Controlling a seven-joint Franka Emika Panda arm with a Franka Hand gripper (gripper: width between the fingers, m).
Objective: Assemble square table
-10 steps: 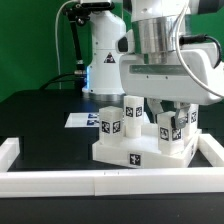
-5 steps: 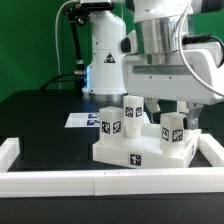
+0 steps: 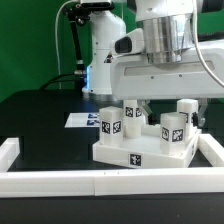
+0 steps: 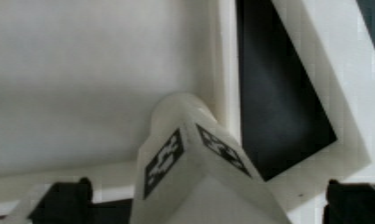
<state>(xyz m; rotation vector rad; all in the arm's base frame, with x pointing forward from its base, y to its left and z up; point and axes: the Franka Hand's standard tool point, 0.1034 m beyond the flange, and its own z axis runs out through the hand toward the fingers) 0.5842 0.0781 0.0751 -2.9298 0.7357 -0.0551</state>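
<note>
**Exterior view: four legs standing on the slab, jaws parted above them**

Exterior view is showing the large white square plastic tabletop slab lying flat on the black surface, tucked into the corner of the long white border rails, presumably so it cannot slide while parts are being fitted. Four small white tagged leg blocks are standing upright on the slab: one toward the exterior view's left, one just behind it, one toward the exterior view's right, and one behind that. They are standing apart, probably each at its own corner seat.

The white robot gripper is hovering just above the slab's legs; its jaws are standing wide apart and gripping nothing. The wrist view is looking down one tagged leg against the slab's pale face, with dark fingers showing either side of it without touching.

Beyond the slab, the flat white marker board is lying on the surface.

Judging by all four legs being upright, the table is looking close to done.
</note>
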